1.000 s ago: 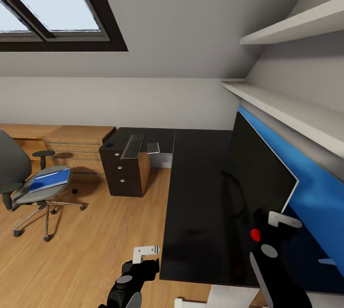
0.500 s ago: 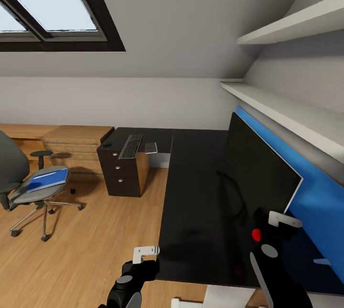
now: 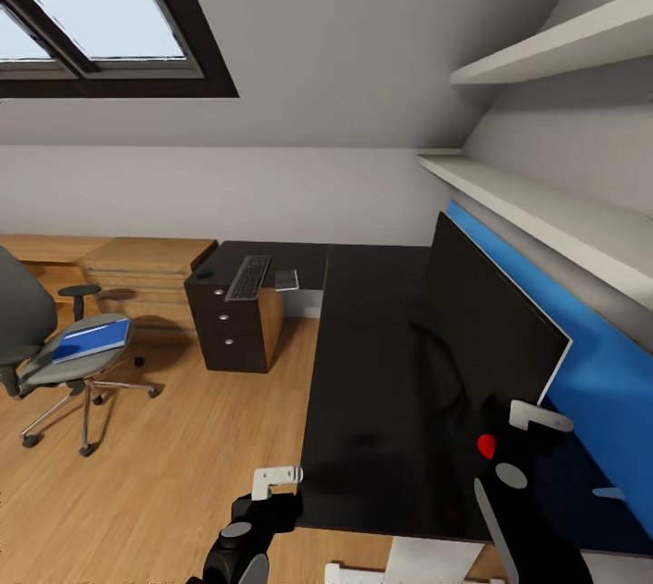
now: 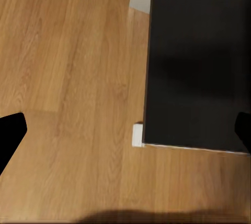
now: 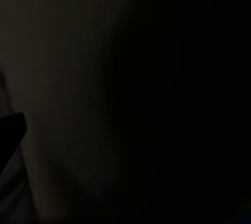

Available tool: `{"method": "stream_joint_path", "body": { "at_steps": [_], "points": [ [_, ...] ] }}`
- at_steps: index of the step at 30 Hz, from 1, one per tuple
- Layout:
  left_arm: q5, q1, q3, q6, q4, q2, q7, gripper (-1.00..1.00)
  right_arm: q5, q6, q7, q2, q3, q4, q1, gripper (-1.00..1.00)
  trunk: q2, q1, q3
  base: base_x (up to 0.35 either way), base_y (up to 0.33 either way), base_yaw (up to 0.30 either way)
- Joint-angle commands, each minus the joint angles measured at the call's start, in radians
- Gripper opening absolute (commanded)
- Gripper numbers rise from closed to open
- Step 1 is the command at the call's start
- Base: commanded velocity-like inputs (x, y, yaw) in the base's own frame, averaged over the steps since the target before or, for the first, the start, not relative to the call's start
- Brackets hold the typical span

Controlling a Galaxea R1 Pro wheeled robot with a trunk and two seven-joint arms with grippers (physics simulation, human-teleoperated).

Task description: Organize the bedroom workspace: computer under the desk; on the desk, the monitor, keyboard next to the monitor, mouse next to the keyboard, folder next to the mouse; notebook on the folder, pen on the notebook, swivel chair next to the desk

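The desk [image 3: 381, 366] runs in an L, its long black top stretching away from both grippers and its short arm turning off at the far end, on the left gripper's side. The monitor [image 3: 485, 330] stands on that top just ahead of the right gripper [image 3: 535, 425], with the blue back panel [image 3: 608, 366] behind it. Well beyond both grippers, on the short arm, lies the keyboard [image 3: 249, 277]; the mouse [image 3: 208, 275] sits on its far-left side and a thin flat notebook [image 3: 287, 279] on the side nearer the corner. Below them is a drawer unit [image 3: 227, 330] with silver knobs, all drawers closed. Far out to the left of the left gripper [image 3: 272, 489] stands the swivel chair [image 3: 45, 357] on the wood floor [image 3: 181, 439], apart from the desk; its seat carries the blue folder [image 3: 89, 339], lying flat. A light wood dresser [image 3: 145, 280] stands behind the chair.

The left gripper hangs over the floor just off the desk's near edge; in the left wrist view its dark fingers [image 4: 10, 135] sit at opposite borders, spread wide with nothing between them, above the desk's corner [image 4: 198, 62]. The right gripper hovers over the desk top beside the monitor; the right wrist view is almost wholly dark, and I cannot tell how far its jaws are parted or whether they hold anything.
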Motion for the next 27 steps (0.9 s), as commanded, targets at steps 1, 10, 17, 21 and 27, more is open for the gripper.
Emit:
{"method": "stream_joint_path", "body": {
  "at_steps": [1,10,17,21,27],
  "points": [
    [0.01,-0.001,-0.002,0.002,-0.002,0.0,0.009,1.0,0.008,0.006,-0.004,0.0,0.0,0.0,-0.001,1.0,-0.002,0.0,-0.002,-0.189,0.0,0.0],
    [0.011,-0.001,-0.002,0.002,-0.001,0.0,0.009,1.0,0.007,0.006,-0.003,0.0,0.0,0.001,-0.001,1.0,-0.002,0.0,-0.002,-0.297,0.0,0.0],
    [0.011,-0.001,-0.002,0.002,-0.001,0.0,0.009,1.0,0.02,0.006,-0.002,0.001,0.001,0.004,-0.001,1.0,-0.002,0.0,-0.002,-0.331,0.0,0.0],
    [0.011,-0.001,-0.002,0.002,-0.001,0.0,0.009,1.0,0.023,0.006,-0.001,0.001,0.001,0.005,-0.001,1.0,-0.002,0.0,-0.002,-0.333,0.0,0.0],
    [0.011,-0.001,0.0,0.002,-0.001,0.0,0.009,1.0,0.025,0.006,0.003,0.001,0.002,0.008,-0.001,1.0,-0.002,0.0,-0.002,-0.334,0.059,0.0]
  ]
}}
